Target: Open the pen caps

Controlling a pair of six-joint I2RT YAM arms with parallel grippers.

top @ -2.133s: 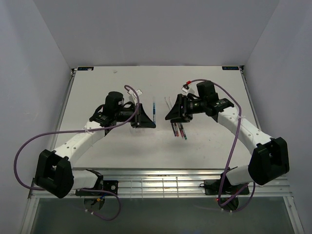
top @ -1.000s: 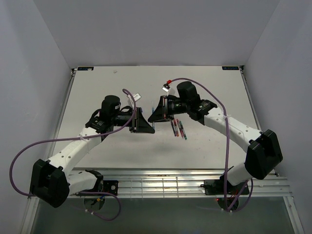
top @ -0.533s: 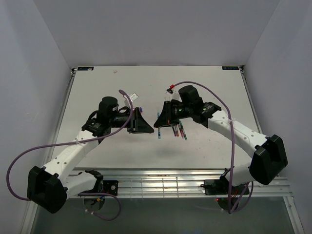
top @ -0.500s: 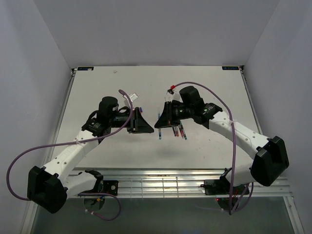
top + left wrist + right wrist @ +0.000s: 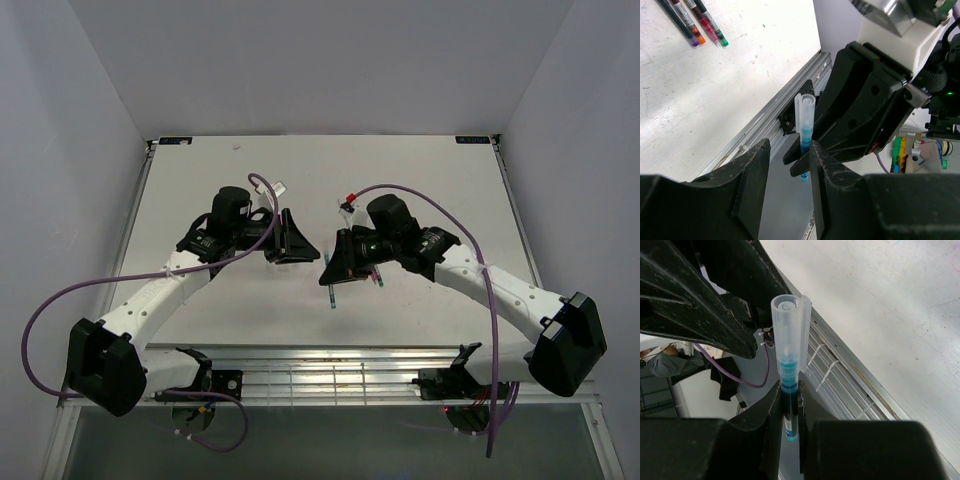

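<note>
**A:** Entry one: right gripper [image 5: 789, 395]. Condition?

**B:** Closed narrow on the blue pen [image 5: 804, 137], gripping the barrel. The capped end stands out past the fingertips, presumably to offer it to the other arm.

**A:** Entry two: pen cap [image 5: 789, 325].

**B:** Translucent, with a clip, seated on the pen. It sits just beyond the right fingertips and straight ahead of the left gripper [image 5: 788, 150], in line with its gap. It touches neither finger.

**A:** Left gripper, condition?

**B:** Jaws partly apart, holding nothing. Probably lined up to close on the cap.

**A:** Remaining stock?

**B:** Loose pens [image 5: 692, 22] lie side by side on the table [image 5: 700, 100], well beyond the left gripper. I cannot tell which ends are capped.
</note>
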